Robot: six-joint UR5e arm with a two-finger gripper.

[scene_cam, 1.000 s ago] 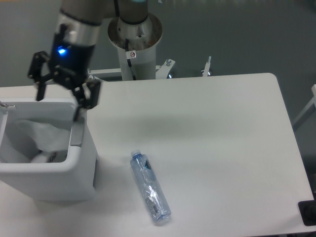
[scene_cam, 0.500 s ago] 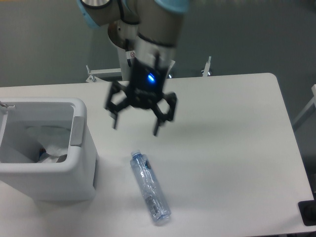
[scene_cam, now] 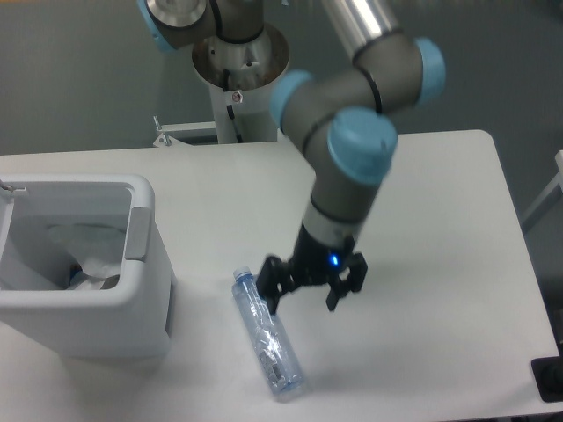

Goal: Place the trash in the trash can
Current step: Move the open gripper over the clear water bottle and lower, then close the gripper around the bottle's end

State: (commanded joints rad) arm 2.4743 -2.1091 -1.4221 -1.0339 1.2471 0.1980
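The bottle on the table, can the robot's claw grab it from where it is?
Probably yes. The gripper is open and hangs right beside the bottle, which lies flat on the table with nothing on top of it or between them.

— Where's the bottle [scene_cam: 267,336]?
— On the worktop [scene_cam: 422,211], near its front edge, right of the trash can [scene_cam: 84,264] — the wrapper [scene_cam: 84,255] lies inside that.
— And the gripper [scene_cam: 303,303]?
— Just right of the bottle's upper half.
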